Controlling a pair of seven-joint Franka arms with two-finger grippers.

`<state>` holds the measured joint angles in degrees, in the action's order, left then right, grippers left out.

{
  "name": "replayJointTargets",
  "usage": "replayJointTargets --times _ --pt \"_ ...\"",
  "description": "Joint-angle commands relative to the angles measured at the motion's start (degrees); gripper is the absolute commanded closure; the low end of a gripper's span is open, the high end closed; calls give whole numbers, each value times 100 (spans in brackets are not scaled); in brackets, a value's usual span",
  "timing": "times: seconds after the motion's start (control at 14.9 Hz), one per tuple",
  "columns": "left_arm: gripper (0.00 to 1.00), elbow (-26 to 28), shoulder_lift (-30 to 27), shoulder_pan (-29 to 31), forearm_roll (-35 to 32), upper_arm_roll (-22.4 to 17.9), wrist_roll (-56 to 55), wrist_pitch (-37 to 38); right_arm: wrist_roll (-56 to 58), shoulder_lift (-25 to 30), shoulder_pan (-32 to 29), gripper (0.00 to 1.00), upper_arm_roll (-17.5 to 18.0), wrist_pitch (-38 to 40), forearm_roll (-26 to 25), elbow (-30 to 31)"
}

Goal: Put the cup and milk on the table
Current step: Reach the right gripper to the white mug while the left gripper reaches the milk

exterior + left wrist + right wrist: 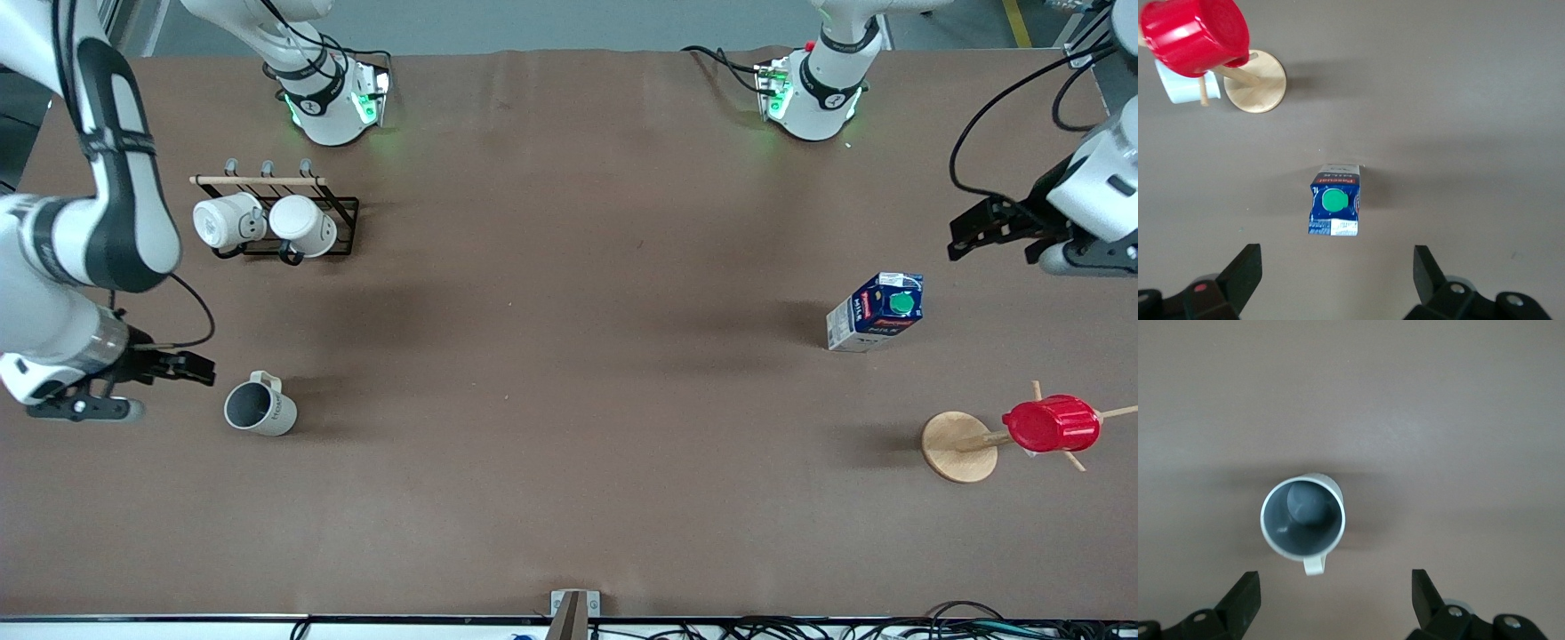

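The pale grey-beige cup stands upright on the brown table toward the right arm's end; the right wrist view shows its grey inside and small handle. My right gripper is open and empty, up in the air beside the cup. The blue and white milk carton with a green cap stands upright toward the left arm's end, also in the left wrist view. My left gripper is open and empty, up over the table beside the carton.
A black rack with two whiter mugs stands near the right arm's base. A wooden stand holds a ribbed red cup nearer the front camera than the milk; both show in the left wrist view.
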<state>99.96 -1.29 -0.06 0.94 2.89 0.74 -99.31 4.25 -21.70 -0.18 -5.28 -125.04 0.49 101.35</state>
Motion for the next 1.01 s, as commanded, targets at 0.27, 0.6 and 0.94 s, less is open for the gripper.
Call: replayJointTargets --times 0.27,0.6,0.94 --pt "0 1288 -64 33 12 10 -12 -1342 647 -465 -183 0 168 -1170 100 429" --pt "0 1746 243 15 -6 1 40 -2056 639 -844 -193 0 177 -1628 118 438" --pt "0 2097 393 59 -76 1 76 -2504 656 -906 -184 50 194 -1751 179 543"
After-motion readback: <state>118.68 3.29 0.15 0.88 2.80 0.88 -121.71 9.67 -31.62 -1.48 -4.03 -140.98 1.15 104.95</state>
